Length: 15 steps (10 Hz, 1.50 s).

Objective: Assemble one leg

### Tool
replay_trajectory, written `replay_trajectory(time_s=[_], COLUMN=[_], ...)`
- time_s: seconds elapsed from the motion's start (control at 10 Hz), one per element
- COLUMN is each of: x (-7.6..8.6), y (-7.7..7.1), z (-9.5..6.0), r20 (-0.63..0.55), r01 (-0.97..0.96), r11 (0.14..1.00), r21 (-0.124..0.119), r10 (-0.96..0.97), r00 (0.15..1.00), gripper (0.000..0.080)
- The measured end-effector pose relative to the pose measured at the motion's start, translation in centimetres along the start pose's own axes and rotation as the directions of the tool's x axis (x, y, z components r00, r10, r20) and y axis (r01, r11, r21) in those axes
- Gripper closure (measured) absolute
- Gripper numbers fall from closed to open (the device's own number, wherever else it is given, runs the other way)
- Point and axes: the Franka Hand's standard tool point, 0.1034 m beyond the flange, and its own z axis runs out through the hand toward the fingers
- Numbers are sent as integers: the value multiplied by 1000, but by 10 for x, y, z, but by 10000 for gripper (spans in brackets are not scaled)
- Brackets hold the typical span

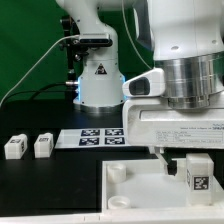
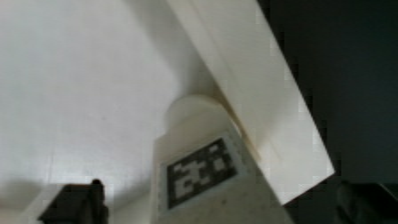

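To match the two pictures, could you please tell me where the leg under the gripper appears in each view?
Exterior view: the leg is low on the exterior view's right, over the white panel.
Wrist view: the leg shows in the centre, tag toward the camera, beside the white panel's long edge.
Shared landmark: the leg's black-and-white tag.

marker board (image 1: 95, 138) lies on black table (image 1: 45, 188), near white socketed panel (image 1: 140, 202).

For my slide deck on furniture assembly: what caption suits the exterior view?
Gripper at a tagged leg over the white panel; two more legs lie beside the marker board.
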Motion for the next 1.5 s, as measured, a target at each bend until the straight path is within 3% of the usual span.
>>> replay_trajectory(time_s=[0.2, 0.4, 0.5, 0.6, 0.7, 0.8, 1.0, 1.5], x=[3, 3, 3, 3, 2, 3, 4, 6], y=[-4, -5, -5, -4, -4, -4, -4, -3], z=[-6, -5, -5, -4, -4, -4, -4, -4], r20=[-9, -11, -10, -10, -9, -9, -11, -24], r01=[257, 281, 281, 281, 281, 281, 261, -21], r11=[966, 959, 959, 959, 959, 959, 965, 999], r21=[-26, -30, -30, -30, -30, -31, -31, -28], r10=[-258, -282, -282, -282, -282, -281, -262, 20], r00=[966, 959, 959, 959, 959, 960, 965, 1000], gripper=[151, 151, 278, 278, 428, 506, 506, 506])
